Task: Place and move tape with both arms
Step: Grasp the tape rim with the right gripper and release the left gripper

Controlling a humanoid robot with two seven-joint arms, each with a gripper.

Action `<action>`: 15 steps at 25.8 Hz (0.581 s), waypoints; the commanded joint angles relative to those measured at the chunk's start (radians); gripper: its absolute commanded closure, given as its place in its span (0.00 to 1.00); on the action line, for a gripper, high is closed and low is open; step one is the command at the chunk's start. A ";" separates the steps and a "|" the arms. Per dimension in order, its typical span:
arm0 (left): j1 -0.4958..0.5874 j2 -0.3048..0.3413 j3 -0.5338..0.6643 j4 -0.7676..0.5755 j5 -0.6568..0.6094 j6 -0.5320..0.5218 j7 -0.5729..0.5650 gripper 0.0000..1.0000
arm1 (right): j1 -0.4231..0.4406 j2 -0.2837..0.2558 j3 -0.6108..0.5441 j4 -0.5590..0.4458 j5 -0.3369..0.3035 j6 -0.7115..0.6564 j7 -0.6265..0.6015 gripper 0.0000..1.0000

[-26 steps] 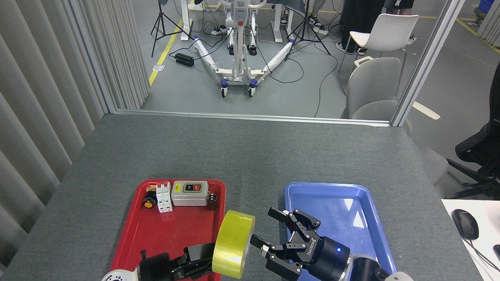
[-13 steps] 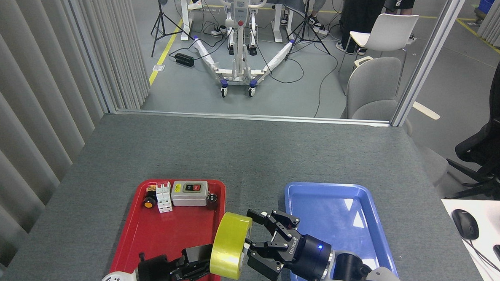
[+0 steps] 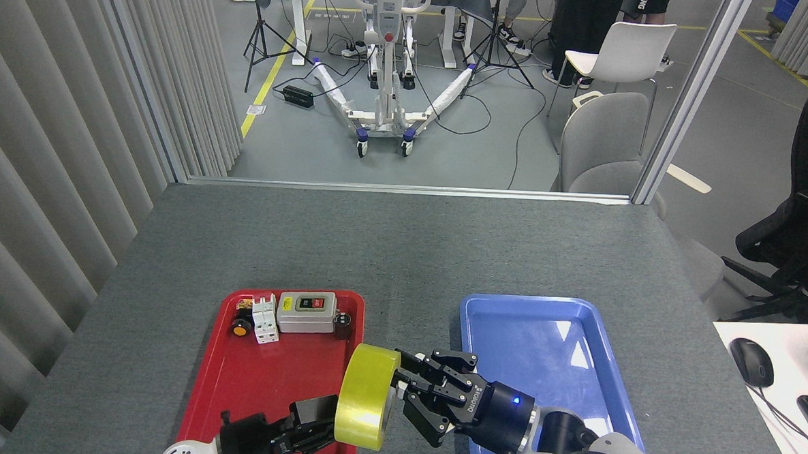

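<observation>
The tape, a wide yellow roll, stands on edge in the air between the two trays. My left gripper comes in from the bottom left and is shut on the roll's lower left rim. My right gripper reaches in from the right. Its black fingers are drawn in against the roll's right face and upper rim, and it is shut on the tape. The roll hides the fingertips of both grippers and its own core.
A red tray at the left holds a grey switch box, a white breaker and small parts at its far end. A blue tray lies at the right. The grey table stretches beyond.
My right gripper moved left from over the blue tray to the tape, and its fingers narrowed from wide open onto the roll. The tape and left gripper shifted slightly left and down.
</observation>
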 commanded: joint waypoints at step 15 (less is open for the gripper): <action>-0.004 0.007 0.027 0.023 0.000 -0.029 -0.001 1.00 | -0.044 0.040 0.002 0.124 0.001 -0.046 0.000 0.70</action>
